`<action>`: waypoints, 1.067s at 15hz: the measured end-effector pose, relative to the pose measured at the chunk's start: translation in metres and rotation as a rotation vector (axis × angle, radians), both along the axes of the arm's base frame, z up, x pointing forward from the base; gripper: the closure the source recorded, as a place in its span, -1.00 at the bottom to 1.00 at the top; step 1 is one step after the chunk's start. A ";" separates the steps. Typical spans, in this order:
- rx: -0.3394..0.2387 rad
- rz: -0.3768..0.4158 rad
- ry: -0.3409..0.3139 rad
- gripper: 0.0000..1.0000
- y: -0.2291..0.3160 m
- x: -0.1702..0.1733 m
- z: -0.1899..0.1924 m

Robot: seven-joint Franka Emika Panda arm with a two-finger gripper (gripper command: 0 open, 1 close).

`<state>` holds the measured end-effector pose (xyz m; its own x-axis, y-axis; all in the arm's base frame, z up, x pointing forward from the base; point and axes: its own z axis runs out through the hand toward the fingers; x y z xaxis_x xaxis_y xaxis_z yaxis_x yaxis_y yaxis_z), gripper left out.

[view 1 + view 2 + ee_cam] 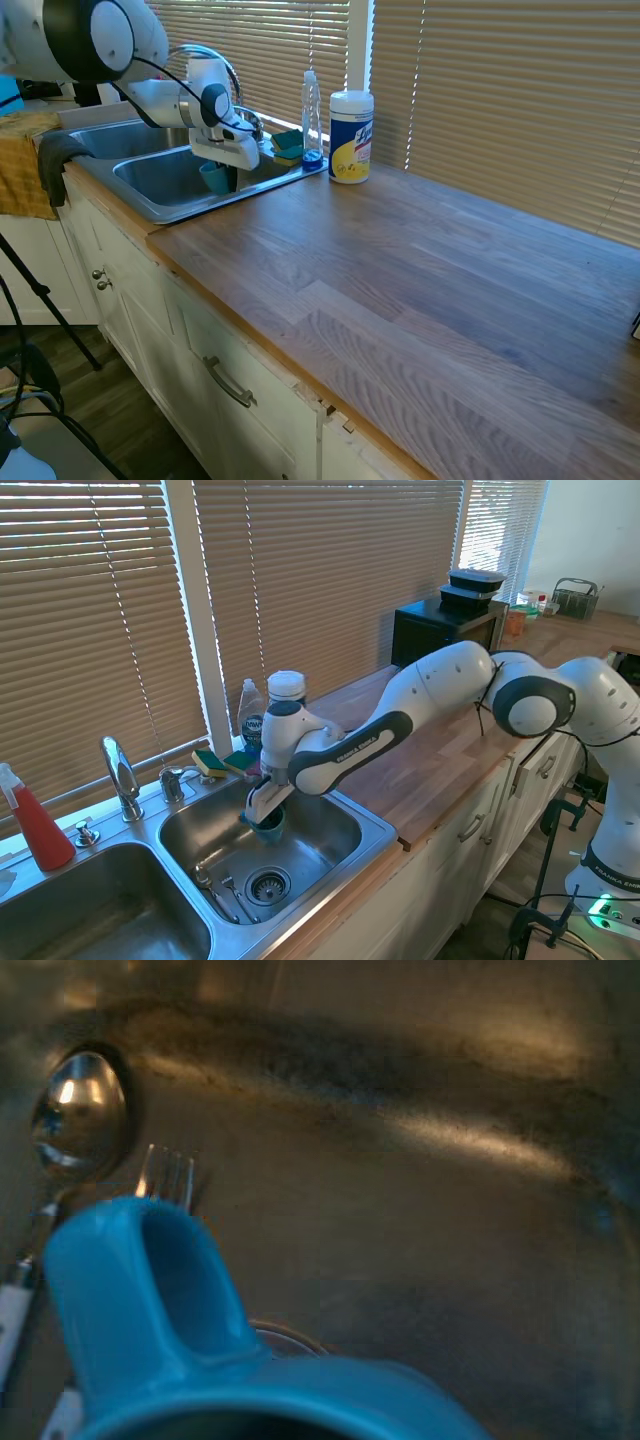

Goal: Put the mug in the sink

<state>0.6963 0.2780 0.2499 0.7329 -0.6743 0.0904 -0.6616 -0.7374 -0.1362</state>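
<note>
Teal mug hangs grasped in the pincer inside the sink basin — steel walls near, cutlery below.

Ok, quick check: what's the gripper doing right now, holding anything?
Gripper: shut on the mug, holding it down inside the sink basin, above the bottom where a spoon and fork lie.

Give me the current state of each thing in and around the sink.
mug: upright, held inside the right basin; I cannot tell if it touches bottom.
gripper: shut on the mug.
sink: no water visible; spoon and fork lie in the basin.
faucet: no water running.
wipes canister: upright, lid closed.
clear bottle: upright, a little blue liquid left.
</note>
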 end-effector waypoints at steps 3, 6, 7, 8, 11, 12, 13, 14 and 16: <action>-0.019 -0.002 0.035 1.00 0.002 0.006 -0.031; -0.035 -0.005 0.067 1.00 0.001 0.009 -0.055; -0.038 -0.005 0.076 1.00 0.001 0.010 -0.062; -0.042 -0.005 0.087 1.00 0.002 0.011 -0.068; -0.048 -0.007 0.104 -1.00 0.004 0.015 -0.079; -0.050 -0.008 0.109 -1.00 0.004 0.016 -0.080; -0.051 -0.007 0.113 -1.00 0.005 0.017 -0.081; -0.051 -0.007 0.115 -1.00 0.007 0.016 -0.081; -0.051 -0.006 0.118 -1.00 0.008 0.016 -0.083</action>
